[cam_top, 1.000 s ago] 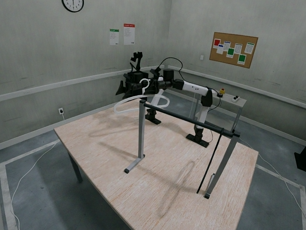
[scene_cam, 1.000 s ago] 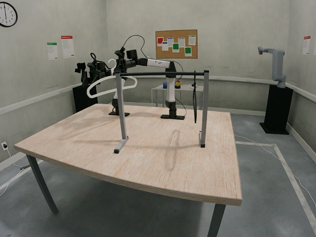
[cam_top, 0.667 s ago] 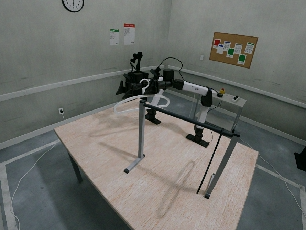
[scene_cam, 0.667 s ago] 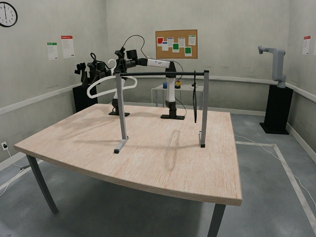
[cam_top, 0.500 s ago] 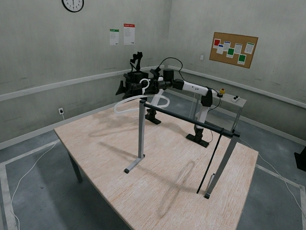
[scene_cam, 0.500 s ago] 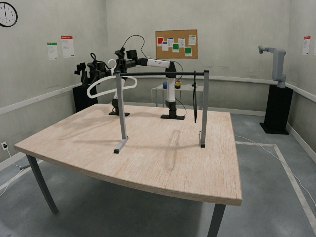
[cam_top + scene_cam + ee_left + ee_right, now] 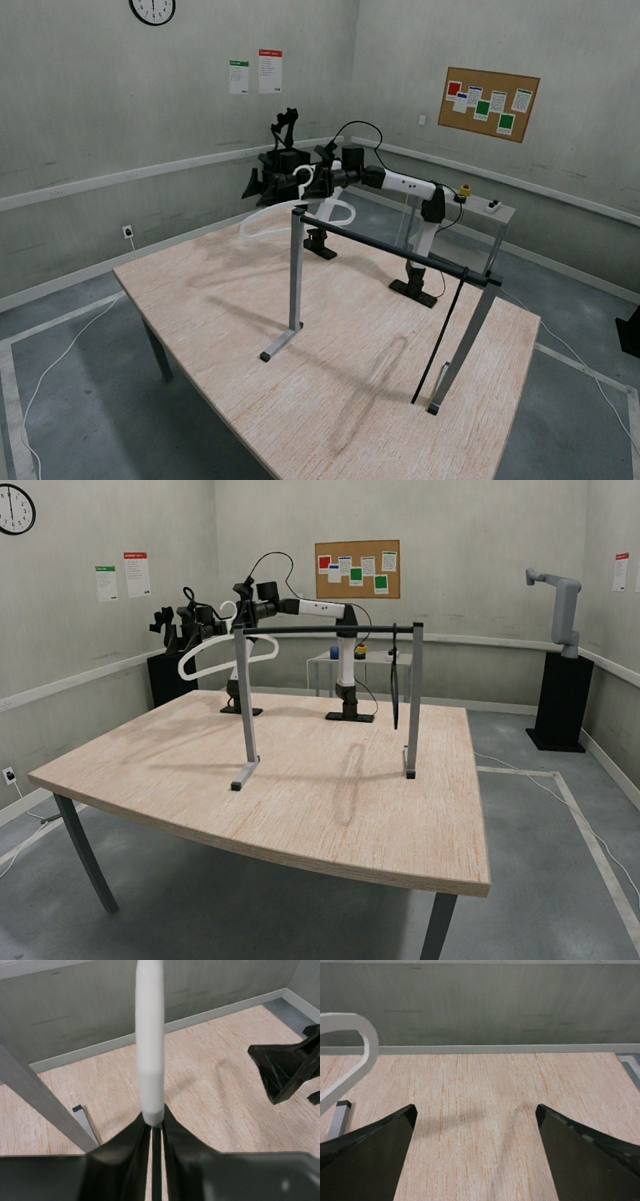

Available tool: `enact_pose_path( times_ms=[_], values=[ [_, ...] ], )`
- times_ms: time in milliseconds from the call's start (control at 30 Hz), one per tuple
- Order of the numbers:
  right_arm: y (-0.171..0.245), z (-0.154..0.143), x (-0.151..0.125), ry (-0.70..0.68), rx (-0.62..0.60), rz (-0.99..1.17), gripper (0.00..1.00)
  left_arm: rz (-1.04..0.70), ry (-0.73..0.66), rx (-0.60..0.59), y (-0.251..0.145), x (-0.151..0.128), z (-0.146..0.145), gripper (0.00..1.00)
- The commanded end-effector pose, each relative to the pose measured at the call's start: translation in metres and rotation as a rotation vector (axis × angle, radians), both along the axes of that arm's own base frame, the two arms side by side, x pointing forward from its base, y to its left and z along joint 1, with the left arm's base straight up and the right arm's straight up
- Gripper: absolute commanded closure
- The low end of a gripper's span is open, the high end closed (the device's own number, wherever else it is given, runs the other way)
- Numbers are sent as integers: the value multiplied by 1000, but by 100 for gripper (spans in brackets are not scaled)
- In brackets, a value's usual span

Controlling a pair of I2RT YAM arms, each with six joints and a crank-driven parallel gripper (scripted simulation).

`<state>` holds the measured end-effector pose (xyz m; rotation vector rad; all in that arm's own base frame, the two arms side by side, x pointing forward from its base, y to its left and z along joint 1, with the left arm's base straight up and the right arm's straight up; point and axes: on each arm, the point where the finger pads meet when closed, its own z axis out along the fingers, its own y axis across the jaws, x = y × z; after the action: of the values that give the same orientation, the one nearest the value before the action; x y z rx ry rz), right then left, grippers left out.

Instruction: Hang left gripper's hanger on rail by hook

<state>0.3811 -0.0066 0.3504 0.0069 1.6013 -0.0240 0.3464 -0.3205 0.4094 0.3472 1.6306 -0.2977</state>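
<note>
Wall clock point(image 7: 152, 8) point(image 7: 14, 509) is seen on gray wall, above wooden tabletop point(image 7: 227, 330) point(image 7: 294, 825) point(image 7: 191, 1054) point(image 7: 457, 1079). Right claw point(image 7: 254, 199) point(image 7: 182, 645) point(image 7: 292, 1097) point(image 7: 476, 1108): wide open, nothing gripped. White hanger point(image 7: 242, 227) point(image 7: 185, 674) point(image 7: 149, 1032) point(image 7: 374, 1046) is held aloft, off the rail point(image 7: 362, 235) point(image 7: 320, 629), by left claw point(image 7: 310, 192) point(image 7: 235, 624) point(image 7: 156, 1124), nearly closed on it. Gray rack point(image 7: 295, 268) point(image 7: 245, 697) point(image 7: 47, 1098) point(image 7: 338, 1122) is upright on tabletop; black hanger point(image 7: 439, 335) point(image 7: 395, 717) is hung near the rail's picture-right end.

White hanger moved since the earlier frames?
No, the white hanger has hardly shifted, still held aloft in the left claw.
</note>
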Motion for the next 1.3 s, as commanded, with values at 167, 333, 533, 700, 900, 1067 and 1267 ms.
enact_pose_path(
  times_ms=[167,333,533,700,900,1067,1267],
  values=[
    [3,7,-2,-6,0,7,0,57,-63,-22,33,-21,17,98],
    [25,6,-4,35,3,64,0,96,-94,5,68,-48,5,98],
    [91,16,-25,103,-1,246,0,125,-122,30,118,-93,-31,98],
    [135,27,-48,137,-13,377,0,130,-125,22,138,-112,-52,98],
    [214,57,-115,166,-41,669,0,308,-69,32,190,-116,-111,98],
    [249,77,-169,173,-59,856,0,450,-26,22,216,-108,-134,98],
    [266,91,-209,171,-70,989,0,535,-21,-23,228,-101,-125,98]
  ],
)
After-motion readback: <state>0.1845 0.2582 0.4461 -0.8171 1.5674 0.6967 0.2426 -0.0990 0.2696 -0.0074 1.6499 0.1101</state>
